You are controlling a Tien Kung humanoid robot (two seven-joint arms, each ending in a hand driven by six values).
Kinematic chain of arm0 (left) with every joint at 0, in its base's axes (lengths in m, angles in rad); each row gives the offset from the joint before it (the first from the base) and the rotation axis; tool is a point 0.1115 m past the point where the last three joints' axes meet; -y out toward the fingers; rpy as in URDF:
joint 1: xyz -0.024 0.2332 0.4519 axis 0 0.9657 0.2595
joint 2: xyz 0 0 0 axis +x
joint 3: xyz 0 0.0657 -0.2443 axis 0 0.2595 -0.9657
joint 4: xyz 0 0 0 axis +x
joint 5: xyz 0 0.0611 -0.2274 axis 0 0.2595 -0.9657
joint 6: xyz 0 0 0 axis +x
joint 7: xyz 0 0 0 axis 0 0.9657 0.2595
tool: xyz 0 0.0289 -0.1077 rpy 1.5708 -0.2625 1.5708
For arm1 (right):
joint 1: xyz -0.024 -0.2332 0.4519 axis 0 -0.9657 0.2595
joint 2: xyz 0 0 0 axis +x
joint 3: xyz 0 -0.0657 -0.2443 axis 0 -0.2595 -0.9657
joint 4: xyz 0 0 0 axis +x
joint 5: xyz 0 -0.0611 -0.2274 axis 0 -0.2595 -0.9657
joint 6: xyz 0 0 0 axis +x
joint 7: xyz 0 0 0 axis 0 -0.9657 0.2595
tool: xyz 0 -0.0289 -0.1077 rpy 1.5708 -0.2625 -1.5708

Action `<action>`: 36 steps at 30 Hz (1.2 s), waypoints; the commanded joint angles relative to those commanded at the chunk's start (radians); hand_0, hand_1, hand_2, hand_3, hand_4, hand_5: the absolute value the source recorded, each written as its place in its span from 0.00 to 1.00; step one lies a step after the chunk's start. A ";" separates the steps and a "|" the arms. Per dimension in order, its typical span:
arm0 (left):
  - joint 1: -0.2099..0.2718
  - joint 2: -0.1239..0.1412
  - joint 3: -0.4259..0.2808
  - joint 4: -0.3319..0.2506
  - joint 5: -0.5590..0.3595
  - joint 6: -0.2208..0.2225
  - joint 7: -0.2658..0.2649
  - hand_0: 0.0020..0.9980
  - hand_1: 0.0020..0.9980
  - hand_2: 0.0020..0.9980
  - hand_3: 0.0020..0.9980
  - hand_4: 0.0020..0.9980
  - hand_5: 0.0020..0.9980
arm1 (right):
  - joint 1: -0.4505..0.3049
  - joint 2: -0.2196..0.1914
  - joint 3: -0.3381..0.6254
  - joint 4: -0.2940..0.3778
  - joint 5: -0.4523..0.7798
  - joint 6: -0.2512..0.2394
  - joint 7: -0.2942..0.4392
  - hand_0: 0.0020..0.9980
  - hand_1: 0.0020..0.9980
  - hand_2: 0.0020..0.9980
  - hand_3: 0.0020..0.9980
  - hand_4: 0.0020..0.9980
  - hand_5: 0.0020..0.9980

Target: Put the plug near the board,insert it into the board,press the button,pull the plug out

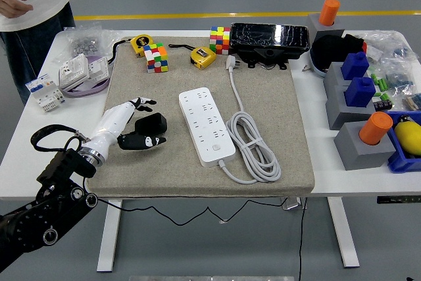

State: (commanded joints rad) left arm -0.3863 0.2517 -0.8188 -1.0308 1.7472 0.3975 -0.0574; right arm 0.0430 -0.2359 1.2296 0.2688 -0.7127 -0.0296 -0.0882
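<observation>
Plug (pixel 151 123) on mat (pixel 276 97), left robot hand (pixel 135 126) touching it, fingers spread

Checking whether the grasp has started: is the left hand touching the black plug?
Touching. The head view shows the left hand with its lower finger overlapping the black plug, no mat visible between them.
</observation>
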 joint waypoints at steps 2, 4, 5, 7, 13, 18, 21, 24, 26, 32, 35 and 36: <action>-0.009 -0.005 0.005 0.014 0.006 0.009 0.002 0.79 0.75 0.74 0.78 0.97 0.28 | 0.001 -0.001 -0.001 0.002 0.001 0.000 0.000 0.53 0.64 0.63 0.56 0.89 0.42; -0.016 -0.009 0.009 0.026 0.007 0.017 0.002 0.79 0.75 0.74 0.78 0.97 0.28 | 0.003 -0.002 -0.001 0.002 0.002 -0.001 0.000 0.53 0.64 0.63 0.56 0.89 0.42; -0.019 -0.011 0.009 0.032 0.006 0.020 0.001 0.79 0.75 0.74 0.78 0.97 0.28 | 0.003 -0.003 -0.001 0.002 0.002 -0.001 0.000 0.53 0.64 0.63 0.56 0.89 0.42; -0.024 -0.014 0.009 0.043 0.005 0.020 0.005 0.79 0.75 0.74 0.78 0.97 0.28 | 0.003 -0.003 -0.003 0.002 0.003 -0.001 0.000 0.53 0.64 0.63 0.56 0.89 0.42; -0.039 -0.021 0.017 0.071 0.004 0.006 0.033 0.79 0.75 0.73 0.71 0.88 0.24 | 0.002 -0.003 -0.006 0.002 0.004 -0.001 0.000 0.53 0.64 0.63 0.55 0.89 0.41; -0.050 -0.021 0.026 0.077 -0.003 -0.017 0.067 0.77 0.73 0.66 0.61 0.76 0.23 | 0.004 -0.004 -0.004 0.002 0.004 -0.002 0.001 0.53 0.64 0.63 0.55 0.89 0.41; -0.054 -0.022 0.030 0.078 -0.012 -0.020 0.072 0.64 0.63 0.56 0.54 0.66 0.21 | 0.005 -0.004 -0.004 0.003 0.004 -0.002 0.001 0.53 0.64 0.63 0.55 0.89 0.41; -0.057 -0.023 0.032 0.079 -0.018 -0.028 0.080 0.64 0.63 0.56 0.54 0.66 0.21 | 0.005 -0.005 -0.004 0.003 0.004 -0.002 0.001 0.53 0.64 0.63 0.55 0.89 0.41; -0.057 -0.023 0.032 0.075 -0.022 -0.035 0.086 0.46 0.48 0.49 0.53 0.59 0.15 | 0.005 -0.005 -0.004 0.003 0.004 -0.003 0.003 0.53 0.64 0.63 0.55 0.89 0.41; -0.054 -0.022 0.032 0.064 -0.031 -0.042 0.079 0.38 0.37 0.39 0.50 0.57 0.11 | 0.004 -0.004 -0.005 0.004 0.004 -0.005 0.005 0.53 0.64 0.63 0.55 0.89 0.41; -0.052 -0.020 0.031 0.056 -0.040 -0.032 0.049 0.38 0.37 0.39 0.50 0.57 0.11 | 0.005 -0.005 -0.003 0.005 0.002 -0.005 0.006 0.53 0.64 0.63 0.55 0.89 0.41; -0.052 -0.020 0.031 0.054 -0.047 -0.027 0.034 0.38 0.37 0.39 0.50 0.57 0.11 | 0.005 -0.005 -0.003 0.005 0.002 -0.006 0.006 0.53 0.64 0.63 0.55 0.89 0.41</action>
State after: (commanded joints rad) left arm -0.4382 0.2317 -0.7874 -0.9770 1.7003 0.3703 -0.0236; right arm 0.0481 -0.2406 1.2266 0.2734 -0.7102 -0.0352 -0.0819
